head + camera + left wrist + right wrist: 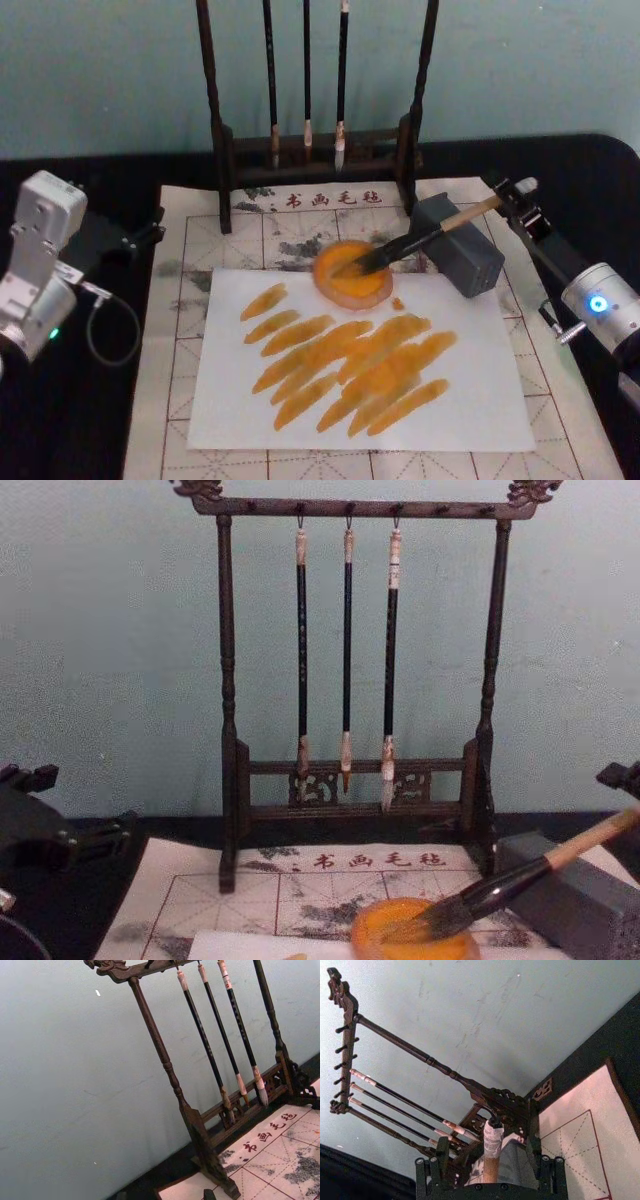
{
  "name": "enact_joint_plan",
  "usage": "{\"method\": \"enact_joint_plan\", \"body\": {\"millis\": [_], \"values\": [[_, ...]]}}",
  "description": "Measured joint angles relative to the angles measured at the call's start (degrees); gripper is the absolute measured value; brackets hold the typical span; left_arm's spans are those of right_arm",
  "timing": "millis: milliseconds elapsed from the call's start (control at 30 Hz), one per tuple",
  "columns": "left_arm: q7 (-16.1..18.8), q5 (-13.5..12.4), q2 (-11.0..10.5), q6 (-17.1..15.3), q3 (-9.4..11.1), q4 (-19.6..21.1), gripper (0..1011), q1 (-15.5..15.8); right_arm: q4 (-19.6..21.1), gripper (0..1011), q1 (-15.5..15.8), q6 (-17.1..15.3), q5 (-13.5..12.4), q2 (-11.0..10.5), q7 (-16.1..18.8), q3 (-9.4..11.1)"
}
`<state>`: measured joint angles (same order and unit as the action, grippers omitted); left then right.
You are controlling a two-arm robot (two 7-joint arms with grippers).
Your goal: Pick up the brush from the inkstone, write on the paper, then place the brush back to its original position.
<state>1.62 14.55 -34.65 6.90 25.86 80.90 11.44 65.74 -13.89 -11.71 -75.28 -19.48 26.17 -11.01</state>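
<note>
Nearest lies the paper (pixel 470 400), a white sheet on the desk (pixel 60 440), already crossed by a bank of orange strokes (pixel 350 365), but this writing is still to come. Just beyond its far edge sits an orange dish (pixel 340 290). The brush (pixel 420 240) is laid down: its dark tuft rests in the dish and its handle slopes up across a grey block (pixel 470 260) beside it. That looks like its resting place.

The right end effector (pixel 508 200) is at the top of the handle. In the right wrist view its jaws stand apart on either side of the capped end without touching it, so it is not yet gripped.

What comes next, I judge, is a clean grasp. Close the jaws on the handle end, then lift the brush. Keep both jaws firm on the handle end so the brush neither rolls off the block nor drags its tuft onto the sheet.

The left end effector (pixel 148 235) is parked at the left of the gridded mat (pixel 190 230). Farthest back stands the rack (pixel 315 150) with three thin brushes (pixel 307 80).
</note>
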Motion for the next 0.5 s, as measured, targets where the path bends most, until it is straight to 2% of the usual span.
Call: {"method": "enact_joint_plan", "body": {"millis": [367,500], "values": [[0.0,0.0,0.0,0.0,0.0,0.0,1001,0.0,0.1,998,0.0,0.0,0.1,0.0,0.0,0.1],[0.0,0.0,0.0,0.0,0.0,0.0,1001,0.0,0.1,930,0.1,0.0,0.1,0.0,-0.1,0.1]]}}
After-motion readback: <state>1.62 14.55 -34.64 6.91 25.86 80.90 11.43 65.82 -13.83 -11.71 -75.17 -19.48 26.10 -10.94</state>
